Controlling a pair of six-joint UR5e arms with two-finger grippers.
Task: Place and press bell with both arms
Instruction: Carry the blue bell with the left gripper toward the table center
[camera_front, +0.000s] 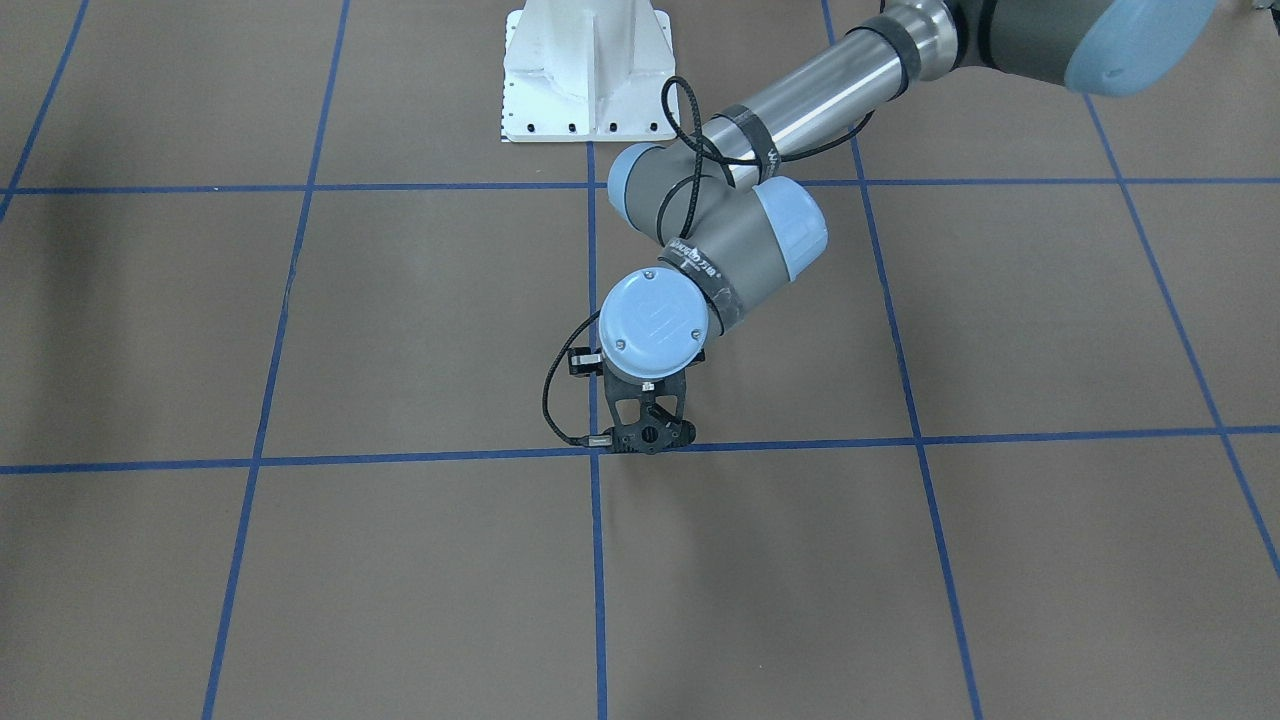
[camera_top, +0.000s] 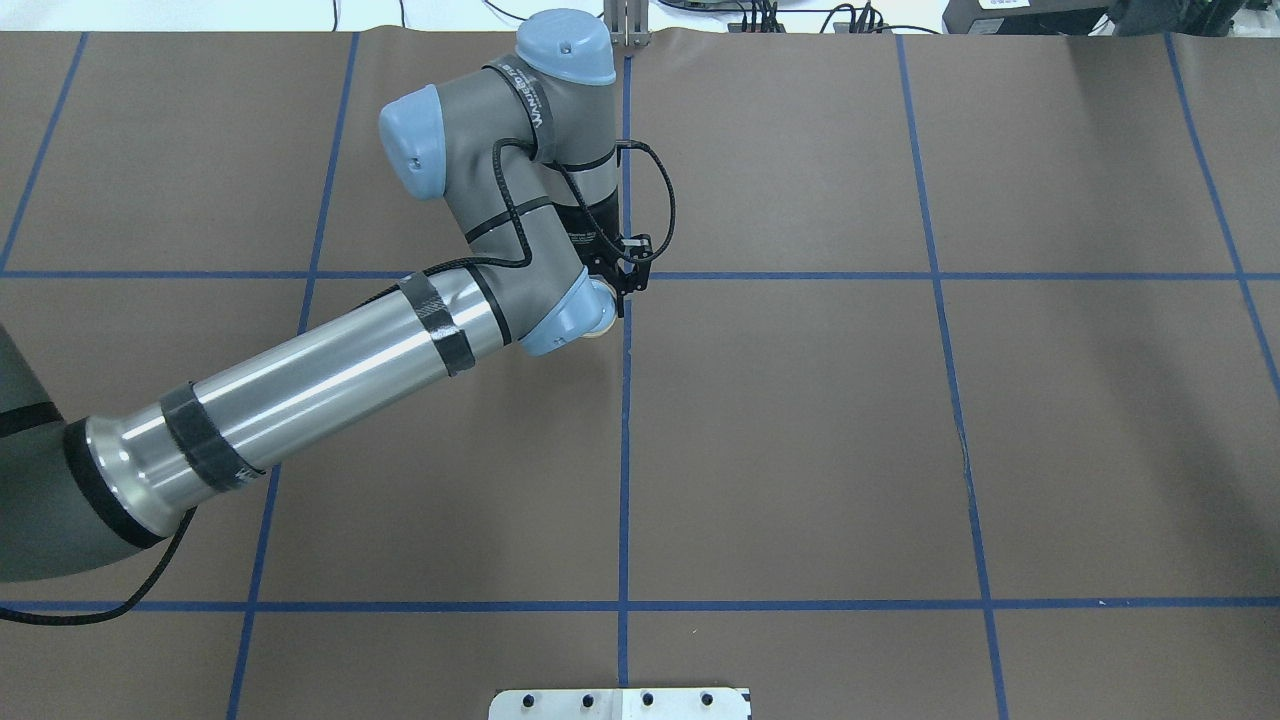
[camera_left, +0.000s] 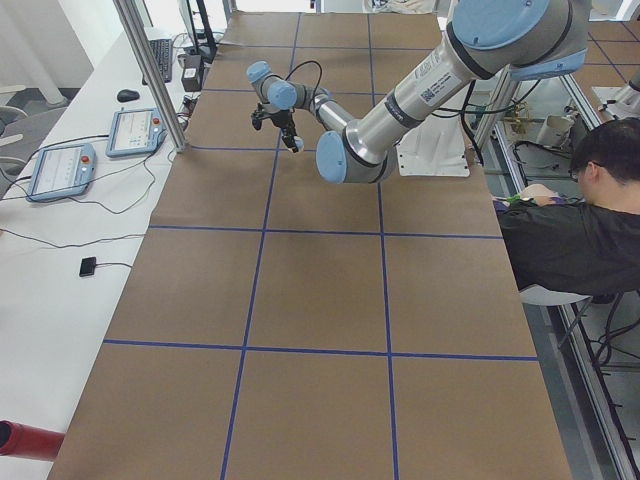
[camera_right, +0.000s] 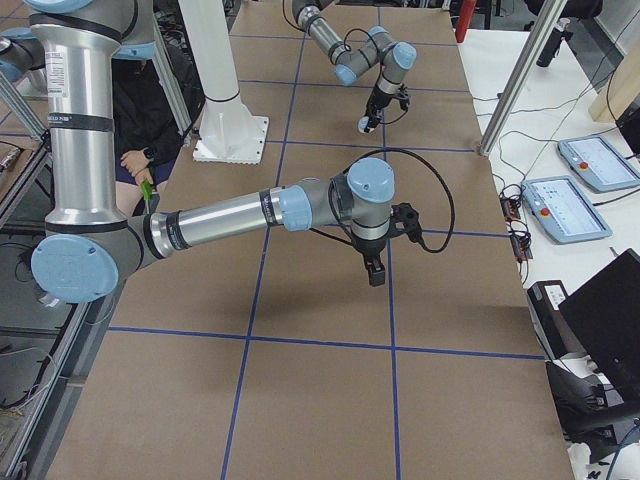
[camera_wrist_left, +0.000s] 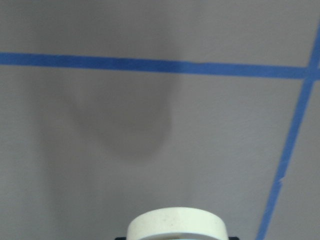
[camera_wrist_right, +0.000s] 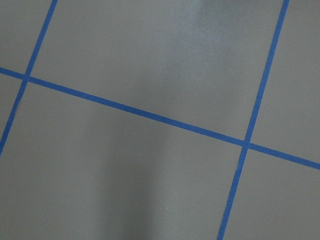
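My left arm reaches in over the table's middle. Its gripper (camera_front: 650, 437) points down beside a crossing of blue tape lines and is shut on the bell. Only the bell's cream base rim shows, at the bottom of the left wrist view (camera_wrist_left: 175, 226) and under the wrist in the overhead view (camera_top: 600, 328). The bell hangs close over the brown paper; I cannot tell if it touches. My right gripper (camera_right: 376, 275) shows only in the exterior right view, pointing down above the paper, apart from the bell. I cannot tell if it is open or shut.
The white pedestal base (camera_front: 588, 70) stands at the robot's side of the table. Blue tape lines (camera_wrist_right: 150, 116) grid the brown paper. A seated operator (camera_left: 570, 230) is beside the table. Teach pendants (camera_right: 565, 205) and metal posts (camera_right: 525, 70) line the far side.
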